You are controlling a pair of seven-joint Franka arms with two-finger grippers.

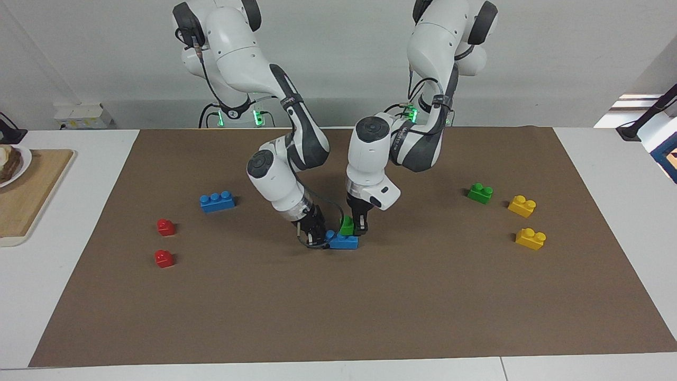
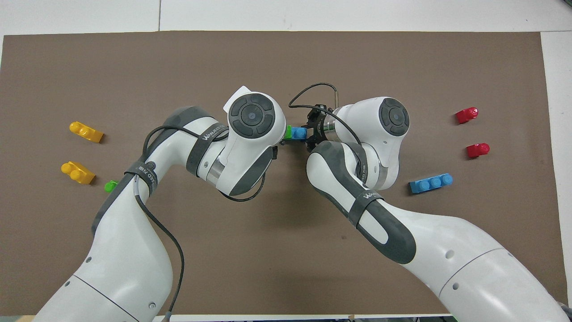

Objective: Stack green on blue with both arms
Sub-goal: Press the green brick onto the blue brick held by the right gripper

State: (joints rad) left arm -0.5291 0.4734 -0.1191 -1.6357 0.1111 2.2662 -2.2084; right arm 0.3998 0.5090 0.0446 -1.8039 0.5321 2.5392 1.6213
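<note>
In the middle of the mat, a long blue brick [image 1: 345,242] [image 2: 300,133] lies flat. My right gripper [image 1: 316,236] [image 2: 311,133] is shut on its end toward the right arm's side. A small green brick [image 1: 347,226] [image 2: 288,132] rests on top of the blue brick at its other end. My left gripper [image 1: 359,229] comes straight down and is shut on this green brick. In the overhead view the left wrist hides most of the green brick and its own fingers.
A second green brick [image 1: 480,193] [image 2: 109,185] and two yellow bricks [image 1: 522,206] [image 1: 530,238] lie toward the left arm's end. A second blue brick [image 1: 217,201] and two red bricks [image 1: 165,227] [image 1: 164,259] lie toward the right arm's end. A wooden board [image 1: 31,196] sits off the mat.
</note>
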